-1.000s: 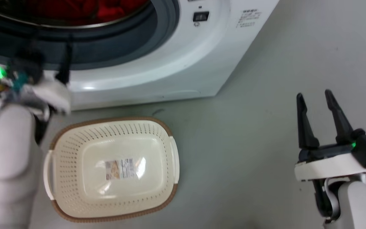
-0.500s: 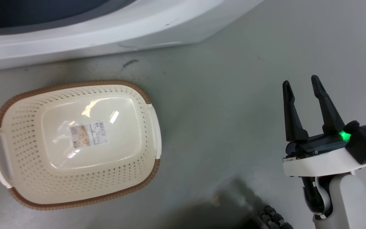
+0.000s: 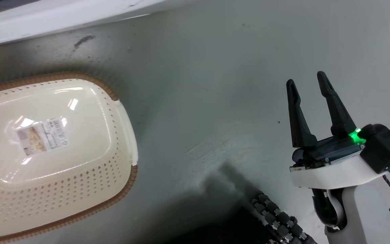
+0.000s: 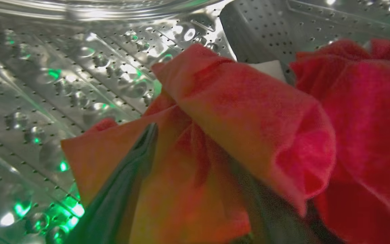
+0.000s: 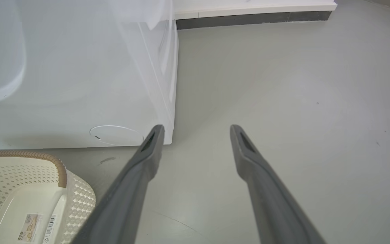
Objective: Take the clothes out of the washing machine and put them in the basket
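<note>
Red clothes (image 4: 249, 112) lie bunched in the washing machine's perforated steel drum (image 4: 63, 67). My left gripper (image 4: 195, 145) is inside the drum and open, with a fold of the red cloth between its fingers. One dark finger (image 4: 127, 183) shows at the left; cloth covers the other. The cream basket (image 3: 107, 176) with its brown rim stands empty on the floor at the left, below the washing machine's white front (image 3: 63, 17). My right gripper (image 3: 306, 81) hangs open over bare floor to the basket's right, holding nothing. The right wrist view shows the basket (image 5: 29, 156), the machine (image 5: 80, 84) and that gripper (image 5: 196, 127).
Grey floor (image 3: 215, 84) stretches between the basket and my right arm. A dark ribbed cable chain (image 3: 276, 220) of my base shows at the bottom edge. A dark skirting strip (image 5: 249, 17) runs along the far wall.
The head camera has swung down and to the right, so the basket and machine slid up and left in its view. My right gripper stays open.
</note>
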### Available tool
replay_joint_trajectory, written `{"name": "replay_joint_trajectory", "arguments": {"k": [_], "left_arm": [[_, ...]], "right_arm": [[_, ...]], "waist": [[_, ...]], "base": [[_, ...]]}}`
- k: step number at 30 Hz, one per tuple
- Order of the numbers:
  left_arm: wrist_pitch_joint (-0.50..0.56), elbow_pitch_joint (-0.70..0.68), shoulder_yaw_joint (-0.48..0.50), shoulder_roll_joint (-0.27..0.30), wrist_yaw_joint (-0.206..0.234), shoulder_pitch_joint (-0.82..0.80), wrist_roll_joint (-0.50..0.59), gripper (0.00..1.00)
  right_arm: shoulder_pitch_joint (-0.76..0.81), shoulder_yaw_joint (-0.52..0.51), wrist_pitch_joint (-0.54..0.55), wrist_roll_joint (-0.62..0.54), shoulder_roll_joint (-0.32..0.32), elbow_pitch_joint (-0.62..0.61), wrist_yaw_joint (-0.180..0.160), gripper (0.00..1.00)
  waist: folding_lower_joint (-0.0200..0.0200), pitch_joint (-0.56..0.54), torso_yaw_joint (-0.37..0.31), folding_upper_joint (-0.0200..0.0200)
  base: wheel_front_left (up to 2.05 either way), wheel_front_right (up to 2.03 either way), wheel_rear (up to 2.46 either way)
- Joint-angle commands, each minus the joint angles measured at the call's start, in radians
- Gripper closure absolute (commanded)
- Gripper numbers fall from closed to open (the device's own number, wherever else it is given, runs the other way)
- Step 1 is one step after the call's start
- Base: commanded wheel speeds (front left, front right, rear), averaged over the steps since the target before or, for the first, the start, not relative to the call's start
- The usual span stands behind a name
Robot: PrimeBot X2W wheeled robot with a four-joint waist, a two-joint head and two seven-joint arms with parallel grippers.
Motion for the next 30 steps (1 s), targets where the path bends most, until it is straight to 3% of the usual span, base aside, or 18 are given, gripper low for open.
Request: {"name": "replay_joint_trajectory", "arguments": {"k": [1,7,13,15,21,30], "left_arm": [[0.011,0.005,0.001,0.010,0.001,-0.018,-0.016,0.00],[0.094,0.022,-0.041,0.066,0.001,-0.028,-0.021,0.00],[0.136,0.034,-0.062,0.083,0.001,-0.006,-0.044,0.00],[0.137,0.027,-0.076,0.083,0.001,0.000,-0.052,1.00],[0.096,0.014,-0.102,0.099,0.001,-0.010,-0.069,1.00],[-0.102,0.030,-0.127,0.047,0.002,-0.014,-0.059,1.00]], "right_arm": [[-0.011,0.005,-0.002,0.004,0.002,-0.007,-0.001,0.00],[-0.005,0.028,-0.002,-0.015,0.002,-0.028,-0.001,0.00],[0.005,0.020,-0.002,-0.009,0.002,-0.045,-0.001,0.00],[0.000,0.023,-0.002,-0.012,0.002,-0.046,-0.001,0.00],[-0.017,0.020,-0.002,-0.005,0.002,-0.043,-0.001,0.00],[-0.036,-0.012,-0.002,-0.016,0.002,-0.017,-0.001,0.00]], "waist": [[-0.0002,0.021,-0.025,0.0000],[-0.0002,0.042,-0.059,0.0000],[-0.0002,0.055,-0.063,0.0000],[-0.0002,0.057,-0.061,0.0000],[-0.0002,0.054,-0.055,0.0000],[-0.0002,-0.005,-0.021,0.0000]], "base": [[0.00,0.00,0.00],[0.00,0.00,0.00],[0.00,0.00,0.00],[0.00,0.00,0.00],[0.00,0.00,0.00],[0.00,0.00,0.00]]}}
